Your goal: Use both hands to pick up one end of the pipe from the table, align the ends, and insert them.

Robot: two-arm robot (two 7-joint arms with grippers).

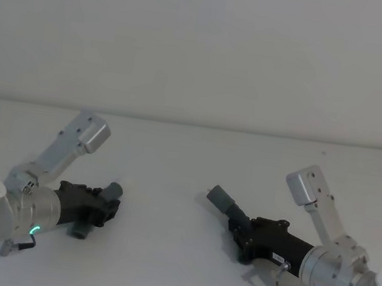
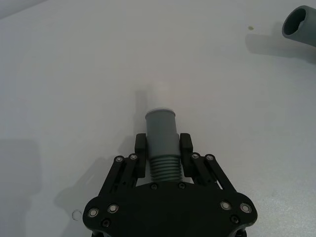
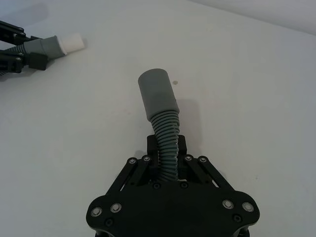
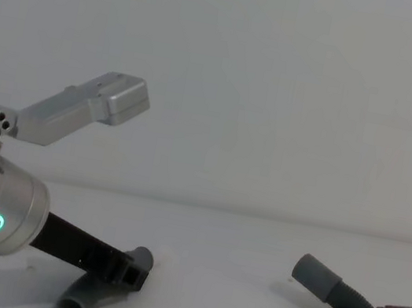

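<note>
Clerk: Condition on the left side?

Inspector: The left black plastic parallel-jaw tool (image 2: 164, 143) sits low over the left half of the plain matte white table (image 1: 158, 267). Its jaws are clamped on the smooth cuff, where it meets the ribbed part, of the shorter dark-grey curved hose piece (image 2: 161, 131). The narrow pale tip (image 2: 159, 95) points toward the table's middle. The hose's opposite end (image 4: 74, 306) drops below the tool; contact with the table cannot be confirmed.

Clerk: And the right?

Inspector: The right black tool (image 3: 167, 145), over the right half, grips the ribbed body of the longer dark-grey hose piece (image 3: 165, 128). Its wide smooth cuff (image 3: 157, 96) is tilted up, clear of the table, facing the left piece. The two ends are well apart.
</note>
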